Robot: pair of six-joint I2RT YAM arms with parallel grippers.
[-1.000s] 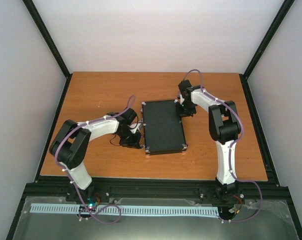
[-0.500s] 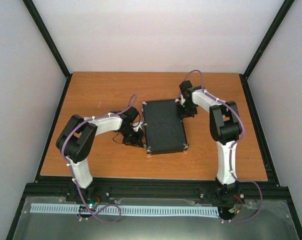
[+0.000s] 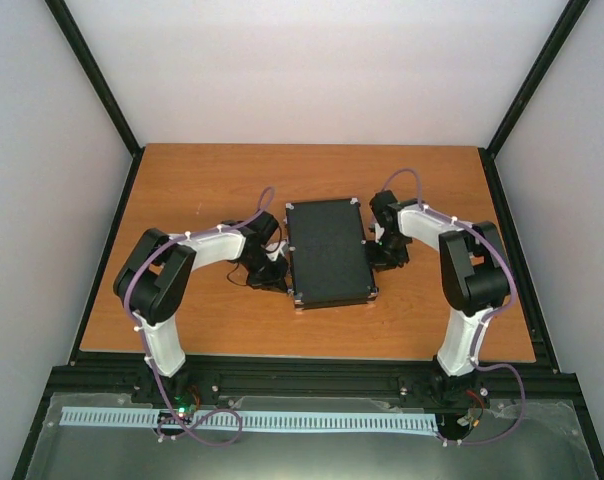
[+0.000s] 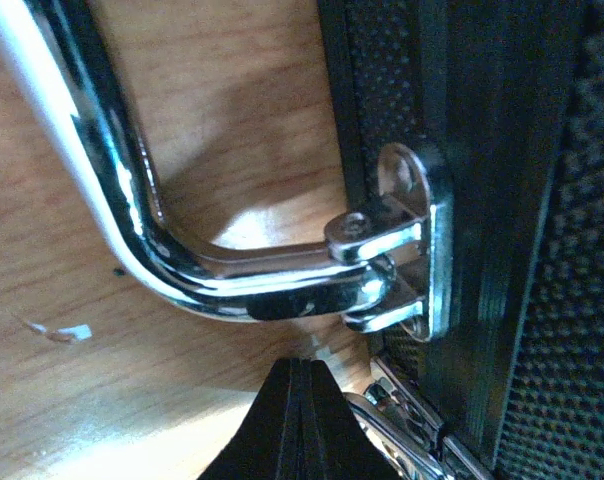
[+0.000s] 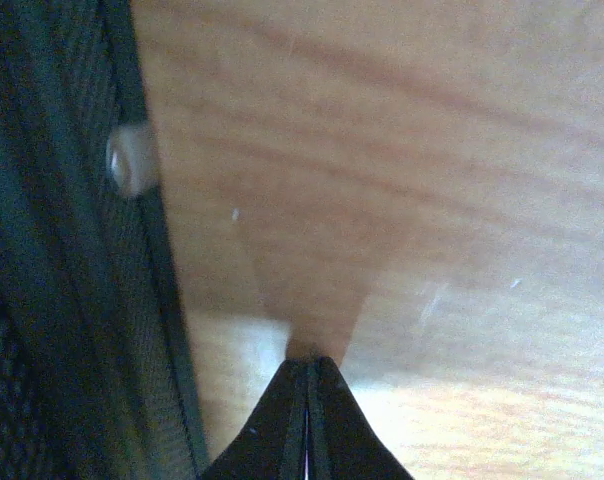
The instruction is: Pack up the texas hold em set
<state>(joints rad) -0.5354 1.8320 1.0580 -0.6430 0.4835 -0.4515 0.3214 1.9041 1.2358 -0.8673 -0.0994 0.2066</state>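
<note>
The case (image 3: 328, 252) lies flat and shut on the table (image 3: 212, 180), between my two arms. No chips, dice or cards show outside it, so I judge the packing is nearly done. Its chrome handle (image 4: 232, 285) lies just ahead of the left end effector (image 4: 300, 395), swung out low over the wood. Part of a latch (image 4: 397, 425) sits close to that tip, on the case side. I cannot tell whether it is fastened.

The left end effector is pinched narrow with nothing in it. The right end effector (image 5: 307, 400) is pinched the same way and also empty. It is low over bare wood, and the case's far edge and a small pale stud (image 5: 130, 160) are just to its left.

My worry is the latch side. A closed tip pressing there could skid off the smooth metal or snag under the handle. With the right tip not touching the case, a push from the left could slide the whole case instead of seating the latch.
</note>
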